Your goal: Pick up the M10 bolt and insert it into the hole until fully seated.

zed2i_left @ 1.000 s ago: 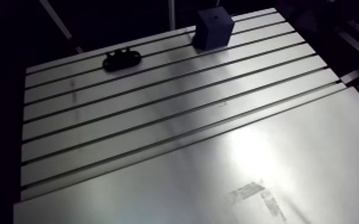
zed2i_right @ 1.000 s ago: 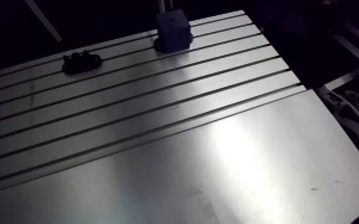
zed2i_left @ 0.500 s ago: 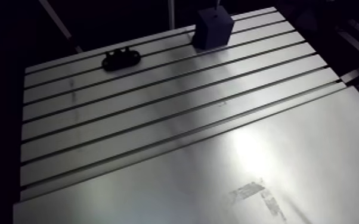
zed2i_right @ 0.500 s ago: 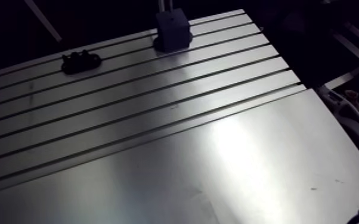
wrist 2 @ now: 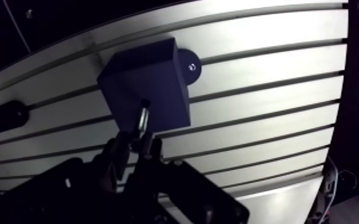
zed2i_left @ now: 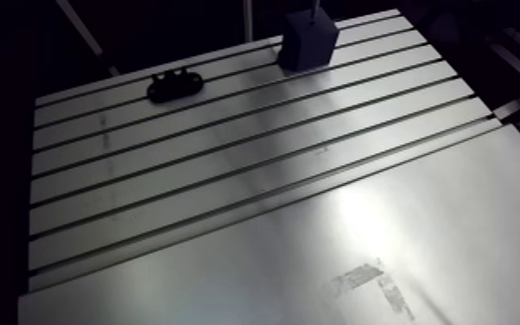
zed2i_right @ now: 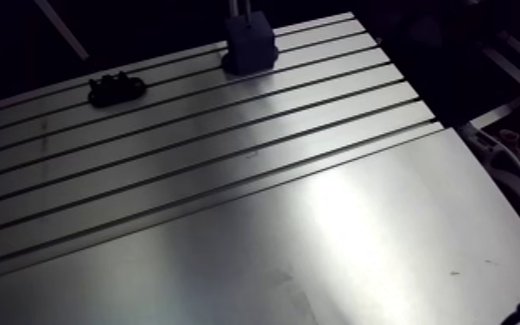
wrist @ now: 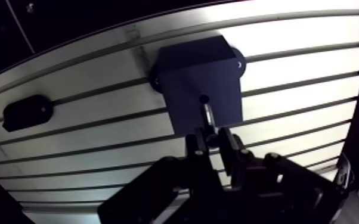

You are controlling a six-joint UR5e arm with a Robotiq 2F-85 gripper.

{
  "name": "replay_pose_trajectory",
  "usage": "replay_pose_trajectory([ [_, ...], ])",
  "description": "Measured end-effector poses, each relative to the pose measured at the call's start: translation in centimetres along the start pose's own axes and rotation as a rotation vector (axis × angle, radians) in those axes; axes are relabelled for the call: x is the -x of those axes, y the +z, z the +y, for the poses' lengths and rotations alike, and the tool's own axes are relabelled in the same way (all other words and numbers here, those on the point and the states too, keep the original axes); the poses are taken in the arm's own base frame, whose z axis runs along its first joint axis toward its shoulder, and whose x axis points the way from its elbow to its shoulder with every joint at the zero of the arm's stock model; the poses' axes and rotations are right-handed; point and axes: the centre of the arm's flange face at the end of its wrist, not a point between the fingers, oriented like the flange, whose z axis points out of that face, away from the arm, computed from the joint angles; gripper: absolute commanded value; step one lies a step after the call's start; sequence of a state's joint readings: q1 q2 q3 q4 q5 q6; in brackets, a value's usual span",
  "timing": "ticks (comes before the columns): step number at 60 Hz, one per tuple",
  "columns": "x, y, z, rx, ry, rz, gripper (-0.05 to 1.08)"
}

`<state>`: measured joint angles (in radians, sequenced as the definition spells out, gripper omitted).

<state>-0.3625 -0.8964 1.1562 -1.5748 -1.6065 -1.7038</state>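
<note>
Black pincer [wrist: 212, 140], two slim dark fingers [wrist: 194, 148], bulky angular black body behind them

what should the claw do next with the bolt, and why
Probably ease the bolt straight down along its own axis. The claw is shut on it and its tip meets the hole in the top of the block, but bare shank shows above the hole, so it looks not yet seated.

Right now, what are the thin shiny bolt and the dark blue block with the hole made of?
The thin shiny bolt looks like bare metal, probably steel: it glints silver. The dark blue block looks like matte plastic: dull, no glare.
</note>
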Motion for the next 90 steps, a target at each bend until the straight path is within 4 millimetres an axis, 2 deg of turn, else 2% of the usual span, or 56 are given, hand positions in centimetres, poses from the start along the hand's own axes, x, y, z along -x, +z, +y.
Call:
replay_pose_trajectory([
  [78,-0.6,1.6,0.2,-0.007,0.006,-0.022,1.06],
  [80,-0.6,1.6,0.2,-0.008,0.006,-0.023,1.02],
  [81,-0.6,1.7,0.1,-0.008,0.006,-0.024,0.92],
  [82,-0.6,1.7,0.1,-0.008,0.007,-0.025,0.92],
  [83,-0.6,1.7,0.1,-0.008,0.007,-0.025,0.69],
  [84,-0.6,1.8,0.1,-0.008,0.007,-0.026,0.69],
  [85,-0.6,1.8,0.1,-0.008,0.008,-0.026,0.33],
  [86,-0.6,1.8,0.1,-0.008,0.009,-0.026,0.33],
  [87,-0.6,1.8,0.1,-0.007,0.009,-0.027,0.02],
  [90,-0.6,1.9,0.1,-0.006,0.010,-0.028,0.01],
])
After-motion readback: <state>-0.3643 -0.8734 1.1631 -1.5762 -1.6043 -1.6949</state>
